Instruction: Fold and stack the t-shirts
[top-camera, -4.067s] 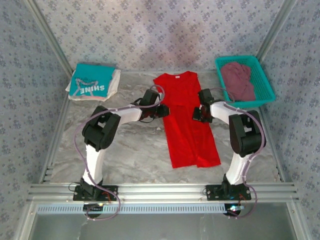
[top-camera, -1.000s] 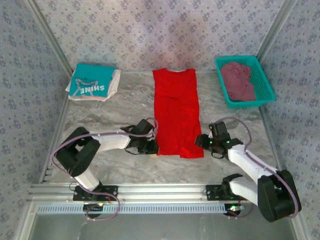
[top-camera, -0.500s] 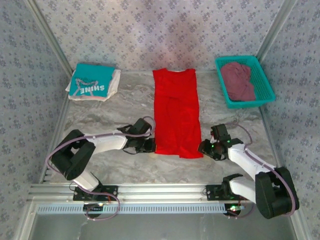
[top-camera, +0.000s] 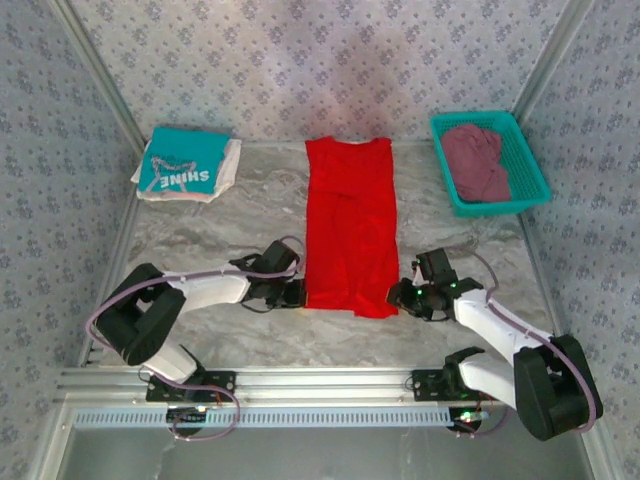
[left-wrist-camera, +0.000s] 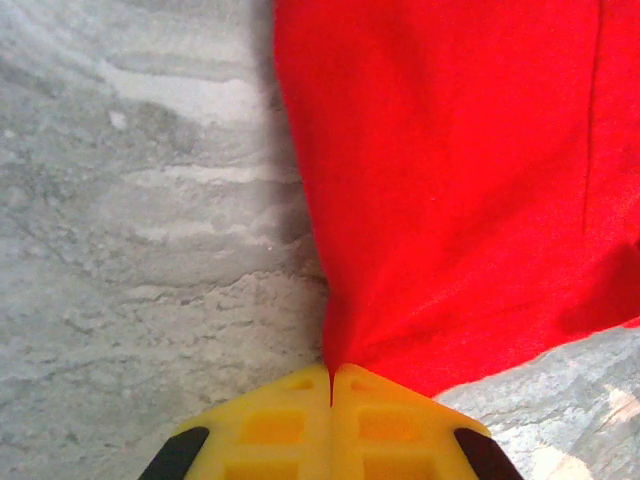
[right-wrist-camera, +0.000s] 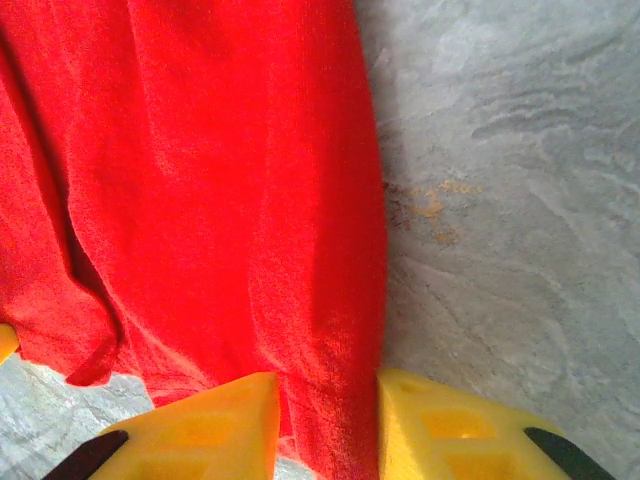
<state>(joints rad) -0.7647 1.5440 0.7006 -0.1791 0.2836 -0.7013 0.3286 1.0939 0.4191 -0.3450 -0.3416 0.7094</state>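
The red shirt (top-camera: 350, 225) is lying on the table (top-camera: 200, 240), near hem reaching both grippers. The left gripper (left-wrist-camera: 331, 373) is pinching one corner, fingers together; the right gripper (right-wrist-camera: 328, 388) is straddling the other corner, fingers narrowly apart.

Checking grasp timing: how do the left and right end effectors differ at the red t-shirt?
The left end effector is shut on the red t-shirt at its near left corner; the right end effector has its fingers apart around the near right corner. Cloth peaks tautly at the left one, lies slack at the right one. Both sit at the near hem.
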